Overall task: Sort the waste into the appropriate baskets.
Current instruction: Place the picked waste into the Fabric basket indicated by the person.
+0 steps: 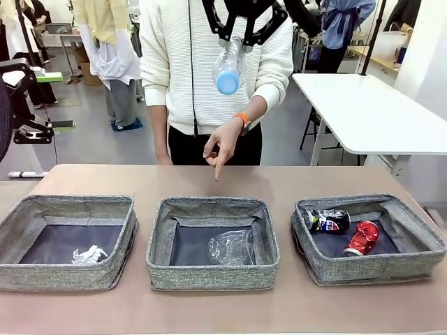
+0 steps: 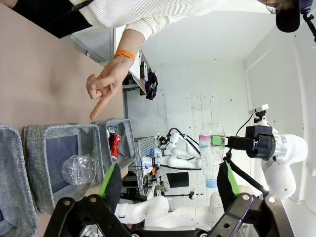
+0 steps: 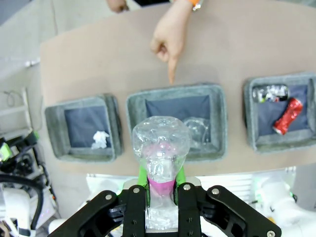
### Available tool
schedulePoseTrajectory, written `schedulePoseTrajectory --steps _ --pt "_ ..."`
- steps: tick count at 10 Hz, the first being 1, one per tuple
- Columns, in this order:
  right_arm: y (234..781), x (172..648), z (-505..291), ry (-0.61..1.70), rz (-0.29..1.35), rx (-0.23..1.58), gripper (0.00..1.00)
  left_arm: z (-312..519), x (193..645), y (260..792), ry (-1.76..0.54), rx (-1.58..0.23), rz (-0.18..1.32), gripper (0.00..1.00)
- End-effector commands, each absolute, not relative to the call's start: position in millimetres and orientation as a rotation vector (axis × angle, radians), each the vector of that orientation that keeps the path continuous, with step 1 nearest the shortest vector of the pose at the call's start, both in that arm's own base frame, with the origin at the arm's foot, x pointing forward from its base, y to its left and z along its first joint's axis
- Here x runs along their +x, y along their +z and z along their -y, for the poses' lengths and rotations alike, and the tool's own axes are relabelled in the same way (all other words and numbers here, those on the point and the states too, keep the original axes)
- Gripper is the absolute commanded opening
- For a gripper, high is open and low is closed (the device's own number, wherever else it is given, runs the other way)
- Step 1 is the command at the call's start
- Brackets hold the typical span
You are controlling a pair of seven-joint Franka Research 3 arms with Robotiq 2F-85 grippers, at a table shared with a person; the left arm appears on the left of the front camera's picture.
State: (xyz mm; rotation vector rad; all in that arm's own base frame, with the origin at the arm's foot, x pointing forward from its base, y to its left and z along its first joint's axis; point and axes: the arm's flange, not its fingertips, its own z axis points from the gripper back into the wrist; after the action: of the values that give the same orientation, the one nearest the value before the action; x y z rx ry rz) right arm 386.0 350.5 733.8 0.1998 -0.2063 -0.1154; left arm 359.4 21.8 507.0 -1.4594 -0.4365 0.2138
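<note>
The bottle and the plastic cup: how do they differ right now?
The bottle hangs high above the table, gripped in the right hand; the plastic cup lies loose in the middle basket. The bottle has a blue cap and pink label; the cup is plain and looks crumpled. Both are clear plastic, and the person's hand points at that middle basket.

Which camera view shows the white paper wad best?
The front view: the paper wad lies clearly in the left basket. The right wrist view shows it smaller, from above. The left wrist view has that basket cut off at the edge.
</note>
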Motion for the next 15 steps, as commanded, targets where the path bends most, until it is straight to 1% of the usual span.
schedulePoseTrajectory --steps 1,2,3,4,5,6,7,11,12,13,14,15 --pt "703.9 380.3 -349.8 -0.003 0.171 0.19 0.22 -19.9 357.3 509.3 0.22 -1.472 0.442 1.0" --pt "661.0 375.0 -353.2 0.078 0.118 0.204 0.22 -19.9 357.3 509.3 0.22 -1.472 0.442 1.0" --pt "603.0 368.2 -360.8 0.122 0.04 0.236 0.22 -19.9 357.3 509.3 0.22 -1.472 0.442 1.0" --pt "538.4 359.0 -361.6 0.122 0.009 0.201 0.22 -19.9 357.3 509.3 0.22 -1.472 0.442 1.0" --pt "501.8 355.1 -359.9 0.117 0.037 0.203 0.22 -19.9 357.3 509.3 0.22 -1.472 0.442 1.0" --pt "492.4 357.4 -355.4 0.114 0.066 0.229 0.22 -19.9 357.3 509.3 0.22 -1.472 0.442 1.0" --pt "492.4 363.0 -350.6 0.14 0.078 0.32 0.22 -19.9 357.3 509.3 0.22 -1.472 0.442 1.0" --pt "491.5 368.0 -347.0 0.123 0.127 0.309 0.22 -19.9 357.3 509.3 0.22 -1.472 0.442 1.0" --pt "491.6 368.0 -346.9 0.119 0.132 0.301 0.4 -19.9 357.3 509.3 0.22 -1.472 0.442 1.0" --pt "492.0 368.5 -346.5 0.116 0.132 0.297 0.79 -19.9 357.3 509.3 0.22 -1.472 0.442 1.0" --pt "492.8 368.7 -346.9 0.112 0.136 0.293 0.96 -19.9 357.3 509.3 0.22 -1.472 0.442 1.0" --pt "493.3 368.8 -347.2 0.11 0.137 0.296 1.0 -19.9 357.3 509.3 0.22 -1.472 0.442 1.0"
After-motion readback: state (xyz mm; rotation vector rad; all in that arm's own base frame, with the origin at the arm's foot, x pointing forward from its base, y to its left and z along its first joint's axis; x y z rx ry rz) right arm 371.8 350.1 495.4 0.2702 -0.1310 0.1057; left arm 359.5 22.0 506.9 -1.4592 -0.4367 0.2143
